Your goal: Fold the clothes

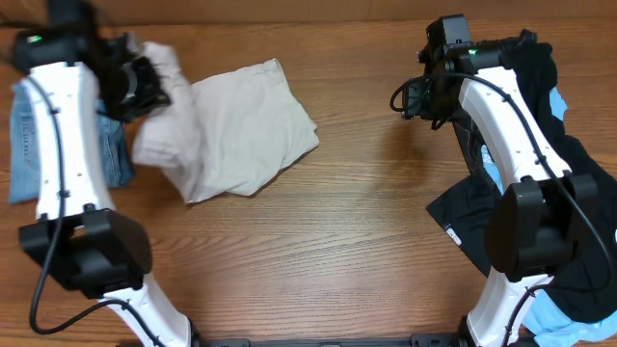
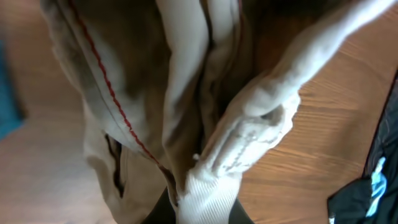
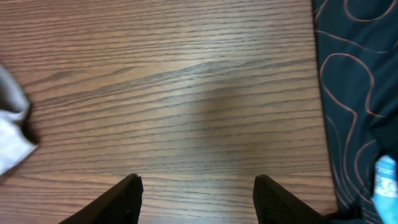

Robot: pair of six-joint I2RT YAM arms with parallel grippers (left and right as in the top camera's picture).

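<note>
Left tool (image 1: 145, 85) clamps cream shorts (image 1: 241, 125) at their raised left edge. Blue jeans (image 1: 21, 145) lie beside, on the tabletop (image 1: 337, 241).

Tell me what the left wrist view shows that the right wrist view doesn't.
Only the left wrist: the beige shorts up close and bunched, red stitching along a seam, and a thick fold pinched in the left gripper.
Only the right wrist: the right gripper open with nothing between its fingers, over bare table, and the curved line pattern on the dark garment.
Both: the wood table, some pale shorts fabric, and at the right edge the dark garment with a sky-blue patch.
</note>
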